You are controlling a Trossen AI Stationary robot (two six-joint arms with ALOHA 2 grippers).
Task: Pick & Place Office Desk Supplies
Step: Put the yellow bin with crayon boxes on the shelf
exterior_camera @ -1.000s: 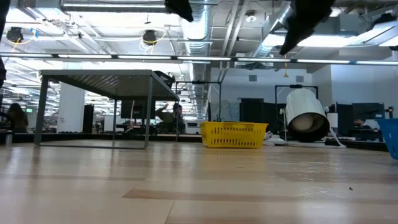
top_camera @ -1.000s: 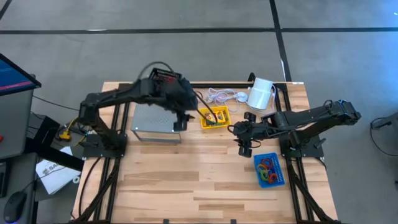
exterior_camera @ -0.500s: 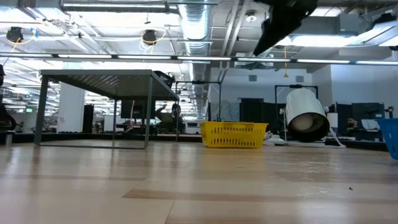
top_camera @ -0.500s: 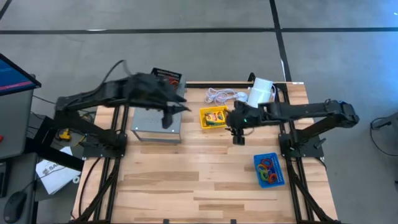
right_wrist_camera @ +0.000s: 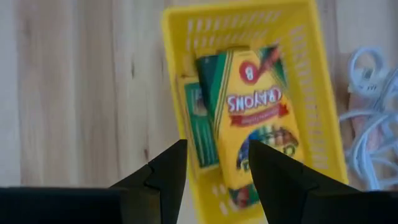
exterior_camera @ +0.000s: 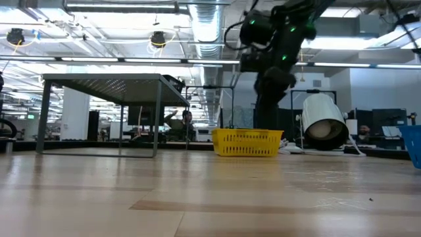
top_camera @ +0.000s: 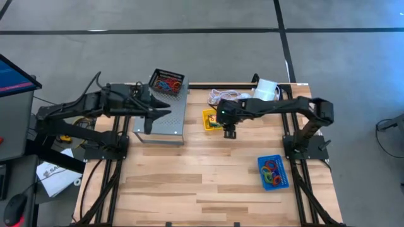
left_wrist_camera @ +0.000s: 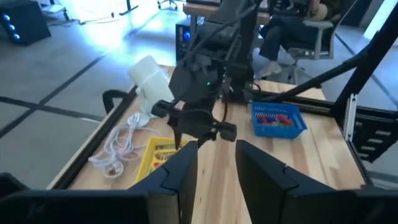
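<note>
A yellow tray (top_camera: 208, 114) stands on the wooden table, with crayon boxes (right_wrist_camera: 255, 118) lying flat in it. My right gripper (right_wrist_camera: 214, 168) hangs open just above the tray's near part, pointing steeply down; nothing is between its fingers. Over a grey raised platform (top_camera: 165, 123) at the table's left is my left gripper (left_wrist_camera: 217, 162), open and with nothing in it. A black mesh tray (top_camera: 167, 82) of coloured rubber bands rests on the platform's far end. A blue tray (top_camera: 273, 171) with rubber bands stands near the right edge.
A coiled white cord (top_camera: 224, 96) and a white cylinder (top_camera: 265, 91) lie at the far edge, right of the yellow tray. Bare wood stretches across the table's near half. In the low view the right arm (exterior_camera: 270, 72) comes down behind the yellow tray (exterior_camera: 247, 141).
My left gripper has drawn back from the yellow tray toward the table's left edge, and now stands over the grey platform; the black mesh tray has come into view. My right gripper has swung from near the blue tray toward the far left and sunk over the yellow tray.
</note>
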